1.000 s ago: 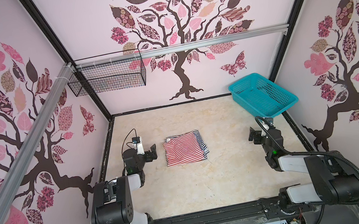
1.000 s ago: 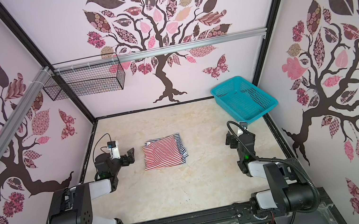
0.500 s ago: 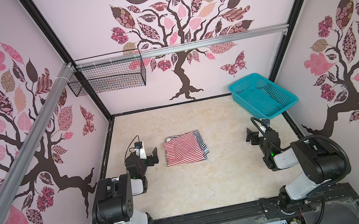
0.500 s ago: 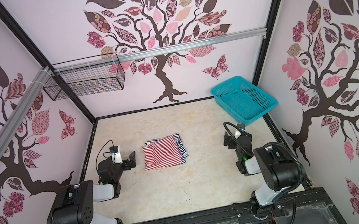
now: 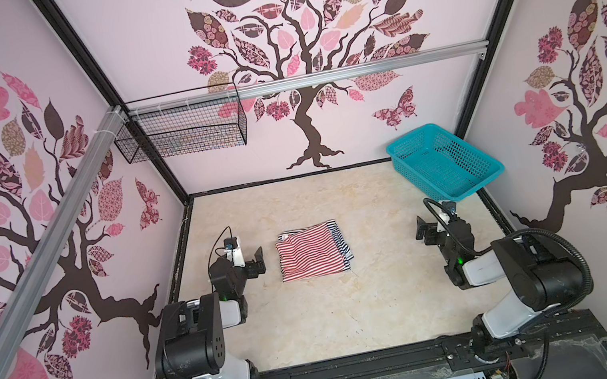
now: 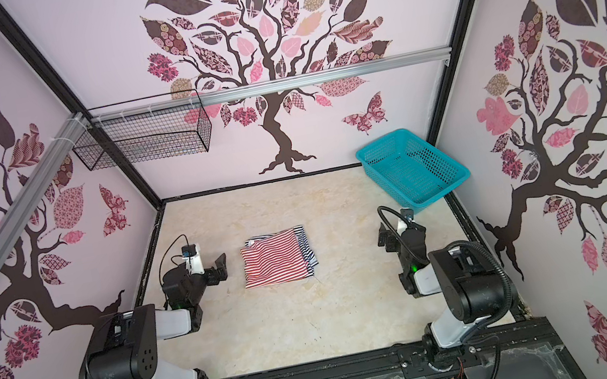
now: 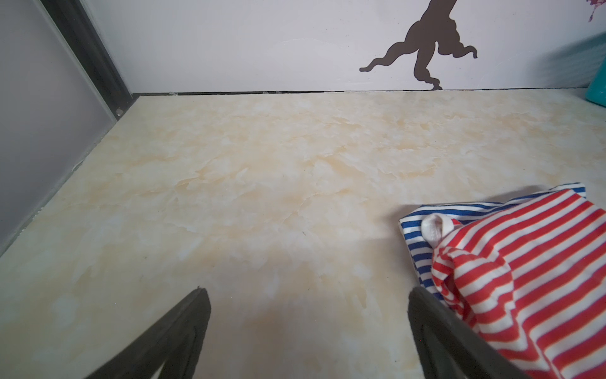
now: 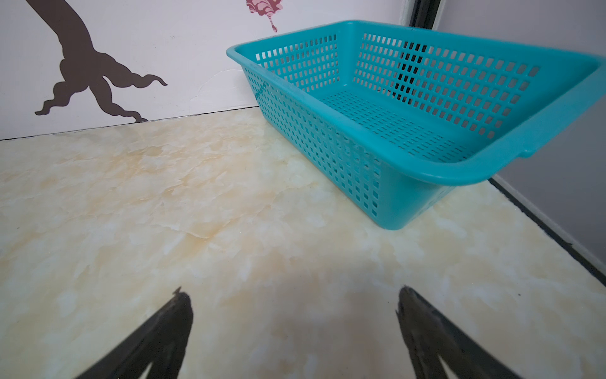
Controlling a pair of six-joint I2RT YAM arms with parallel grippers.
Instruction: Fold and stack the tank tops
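Lying stacked — soft striped tank tops (image 5: 311,252), folded square.

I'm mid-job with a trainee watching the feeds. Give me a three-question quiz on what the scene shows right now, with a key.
1. True or false: the red-and-white tank top lies folded on top of the navy-and-white tank top.
2. Compare the left claw and the right claw in the top views. Which is nearer the tank tops? A) left B) right C) both equally near
3. Fill in: both claws are ___ and hold nothing.

Key: 1 true; 2 A; 3 open.
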